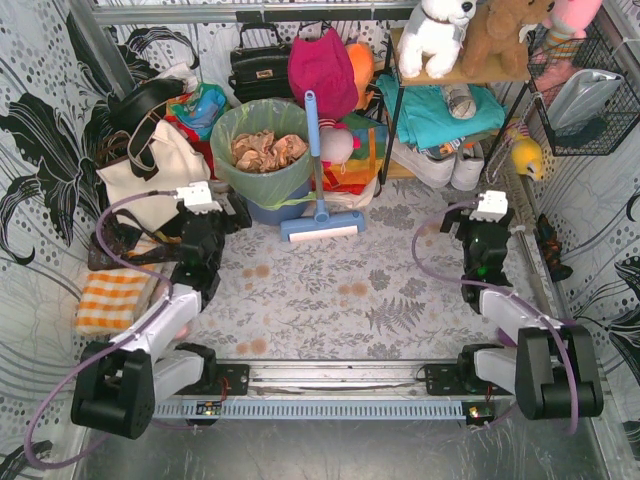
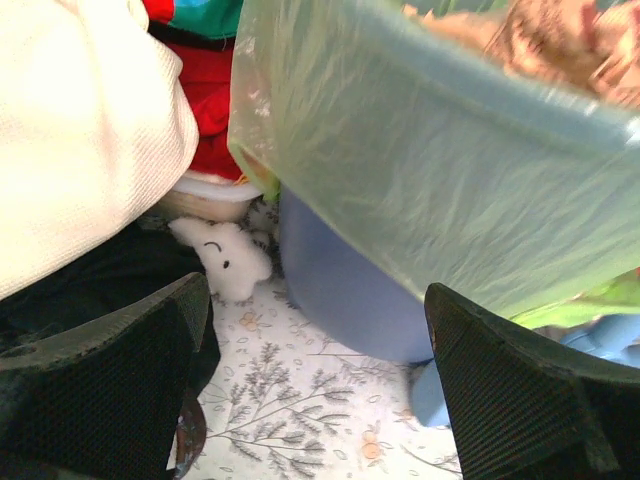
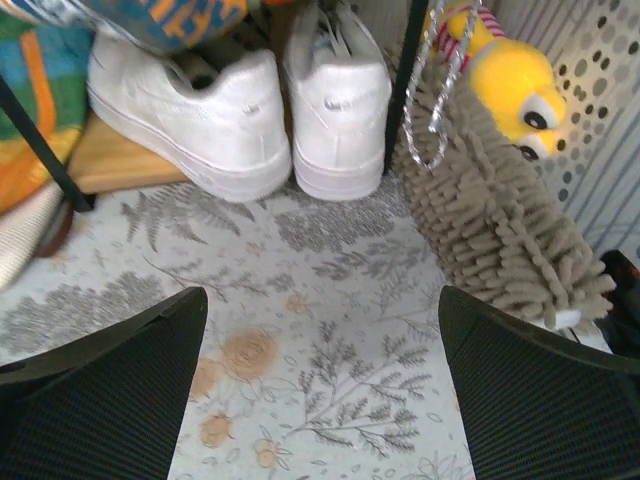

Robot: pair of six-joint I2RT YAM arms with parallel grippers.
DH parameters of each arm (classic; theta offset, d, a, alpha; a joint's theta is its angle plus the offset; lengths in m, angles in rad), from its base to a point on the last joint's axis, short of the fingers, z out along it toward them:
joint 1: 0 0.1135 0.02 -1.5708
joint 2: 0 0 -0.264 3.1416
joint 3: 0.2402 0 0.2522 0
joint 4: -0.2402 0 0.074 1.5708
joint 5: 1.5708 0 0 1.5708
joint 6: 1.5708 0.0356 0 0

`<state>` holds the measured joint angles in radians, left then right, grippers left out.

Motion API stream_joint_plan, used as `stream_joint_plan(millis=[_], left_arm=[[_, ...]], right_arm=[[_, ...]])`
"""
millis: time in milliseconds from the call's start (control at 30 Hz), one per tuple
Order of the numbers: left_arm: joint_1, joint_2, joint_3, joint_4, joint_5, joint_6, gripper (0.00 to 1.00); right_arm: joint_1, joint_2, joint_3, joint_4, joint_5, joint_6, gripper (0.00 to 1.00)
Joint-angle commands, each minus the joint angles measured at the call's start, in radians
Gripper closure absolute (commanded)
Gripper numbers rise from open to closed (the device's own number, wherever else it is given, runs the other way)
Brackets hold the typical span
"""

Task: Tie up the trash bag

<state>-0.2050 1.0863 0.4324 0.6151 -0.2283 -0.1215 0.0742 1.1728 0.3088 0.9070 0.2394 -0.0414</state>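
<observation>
The light-green trash bag (image 1: pixel 262 152) lines a round blue bin (image 1: pixel 268 212) at the back centre, with crumpled tan paper (image 1: pixel 268 148) showing in it. In the left wrist view the bag (image 2: pixel 430 190) hangs over the bin (image 2: pixel 350 290) just ahead. My left gripper (image 1: pixel 212 205) is open and empty, a short way left of the bin; its jaws stand wide apart (image 2: pixel 320 400). My right gripper (image 1: pixel 490 212) is open and empty (image 3: pixel 320 390), far right of the bag, above bare floral cloth.
A blue squeegee (image 1: pixel 318 180) leans against the bin's right side. A cream tote bag (image 1: pixel 150 170) stands left of it. White shoes (image 3: pixel 240 100), a grey mop head (image 3: pixel 500 230) and a yellow toy (image 3: pixel 510 80) lie before the right gripper. An orange-checked cloth (image 1: pixel 112 298) lies left.
</observation>
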Motion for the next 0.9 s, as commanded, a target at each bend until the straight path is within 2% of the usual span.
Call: stream_joint_plan(millis=[0, 133, 233, 333, 400, 500, 567, 667, 867], left_arm=[[-0.010, -0.069, 0.155, -0.301, -0.022, -0.093, 0.02], [-0.009, -0.112, 0.298, -0.589, -0.030, -0.117, 0.02], [-0.008, -0.154, 0.335, -0.671, 0.001, -0.075, 0.02], [-0.009, -0.199, 0.344, -0.722, 0.011, -0.036, 0.02], [-0.010, -0.229, 0.338, -0.728, 0.013, -0.017, 0.02], [-0.010, -0.270, 0.332, -0.717, 0.009, -0.010, 0.02], [-0.009, -0.283, 0.336, -0.719, 0.006, -0.022, 0.02], [-0.010, -0.291, 0.336, -0.724, 0.002, -0.054, 0.02], [-0.008, -0.278, 0.344, -0.748, -0.023, -0.067, 0.02]], right_arm=[[-0.001, -0.076, 0.151, -0.335, -0.091, 0.115, 0.03], [-0.001, -0.123, 0.291, -0.548, -0.238, 0.197, 0.03], [-0.001, -0.125, 0.418, -0.718, -0.284, 0.302, 0.03], [0.000, -0.101, 0.528, -0.829, -0.423, 0.342, 0.03], [0.000, -0.091, 0.558, -0.821, -0.530, 0.367, 0.03], [0.000, -0.066, 0.570, -0.715, -0.700, 0.408, 0.01], [0.005, -0.037, 0.587, -0.636, -0.795, 0.441, 0.07], [0.051, 0.005, 0.635, -0.589, -0.793, 0.450, 0.09], [0.206, 0.122, 0.841, -0.681, -0.655, 0.342, 0.09]])
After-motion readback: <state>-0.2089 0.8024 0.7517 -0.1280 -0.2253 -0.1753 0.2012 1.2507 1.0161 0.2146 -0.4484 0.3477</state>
